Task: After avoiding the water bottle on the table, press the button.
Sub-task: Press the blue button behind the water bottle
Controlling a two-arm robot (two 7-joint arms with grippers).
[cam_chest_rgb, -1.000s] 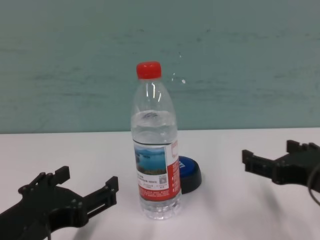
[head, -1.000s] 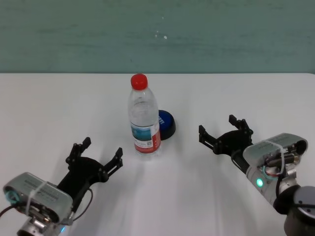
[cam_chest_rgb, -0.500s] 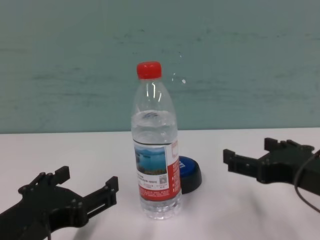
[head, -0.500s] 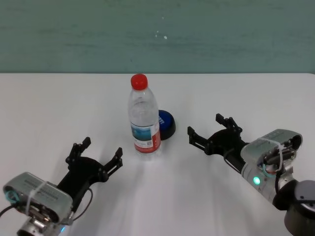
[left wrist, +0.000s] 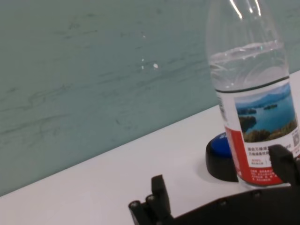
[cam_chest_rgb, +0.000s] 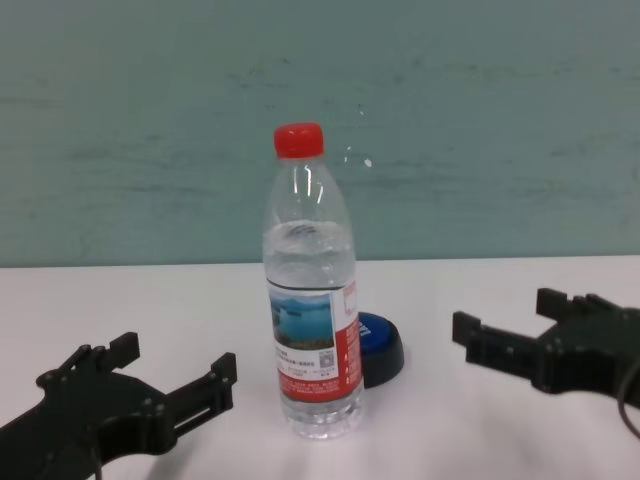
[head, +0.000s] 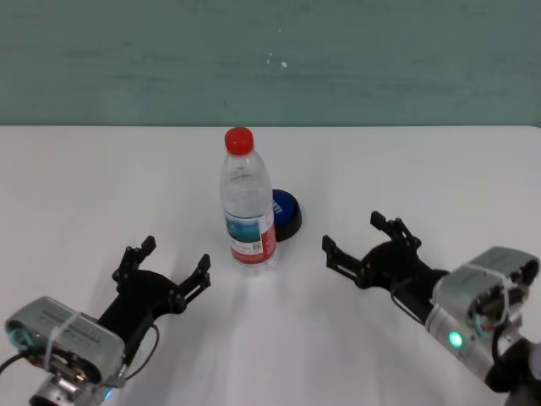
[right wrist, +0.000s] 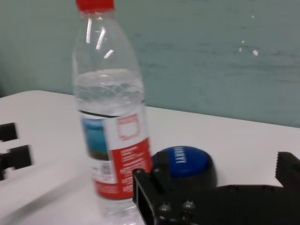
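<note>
Taking the water bottle [head: 248,203] as the landmark: the left gripper [head: 165,266] sits low over the table [head: 76,186], to the left of the bottle and nearer the robot, its two black fingers spread wide with nothing between them, well apart from the bottle.

The bottle stands upright near the middle of the table, long axis vertical, red cap [cam_chest_rgb: 299,140] at the top. It is clear plastic and holds clear water up to about the shoulder; the neck above the water line is empty. The label's blue lake scene faces the robot in the chest view, with the red panel round to the right.

The button [head: 285,215] lies flat just behind the bottle and to its right, blue dome facing up on a black base, partly hidden by the bottle; whether they touch cannot be told.

The right gripper [head: 365,247] hovers to the right of the bottle, a little nearer the robot than the button, fingers wide apart and holding nothing, tips pointing toward the button and bottle.
</note>
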